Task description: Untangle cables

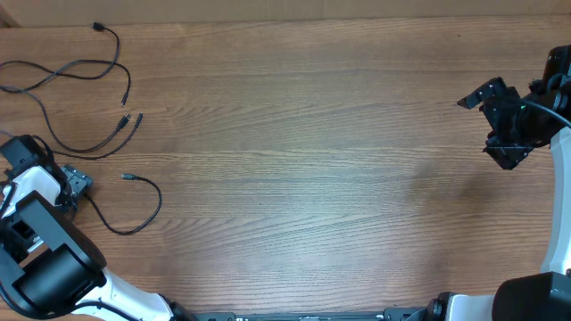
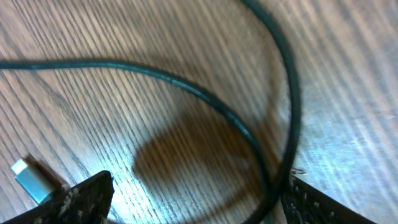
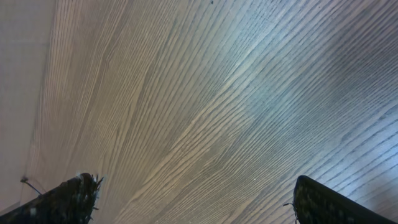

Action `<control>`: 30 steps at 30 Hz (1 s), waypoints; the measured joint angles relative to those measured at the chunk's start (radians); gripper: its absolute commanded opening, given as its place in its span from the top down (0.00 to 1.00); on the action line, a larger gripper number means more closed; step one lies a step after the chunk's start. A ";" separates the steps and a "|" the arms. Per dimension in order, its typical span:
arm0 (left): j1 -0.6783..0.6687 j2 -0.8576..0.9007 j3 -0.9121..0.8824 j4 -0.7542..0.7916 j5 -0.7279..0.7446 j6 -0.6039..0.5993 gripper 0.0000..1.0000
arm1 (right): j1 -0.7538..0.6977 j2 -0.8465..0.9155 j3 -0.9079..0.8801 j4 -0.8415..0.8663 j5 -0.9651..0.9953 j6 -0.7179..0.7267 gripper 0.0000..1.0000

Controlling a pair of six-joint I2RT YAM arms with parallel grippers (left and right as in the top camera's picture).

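Several thin black cables loose on the table, all at its left end: long strands winding across the table's far-left corner, plug ends apart from one another. Toward the table's front-left, one shorter cable curling from a small plug into a loop and back to the left gripper. Left gripper low over the table, fingers wide apart, cable crossing the gap between them, close by one finger, contact unclear; silver plug tip just beside the other. At the table's right edge, right gripper spread fully, bare wood alone between its fingers.
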 measured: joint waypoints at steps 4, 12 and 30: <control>-0.001 -0.042 0.007 -0.006 0.020 0.004 0.04 | 0.000 0.000 0.000 0.000 0.000 0.000 0.00; -0.075 -0.264 0.018 -0.016 0.138 0.003 0.00 | 0.000 0.000 0.000 0.000 0.000 0.000 0.00; -0.823 -0.642 0.021 -0.144 0.313 0.006 0.00 | 0.000 0.000 0.000 -0.001 0.000 -0.001 0.00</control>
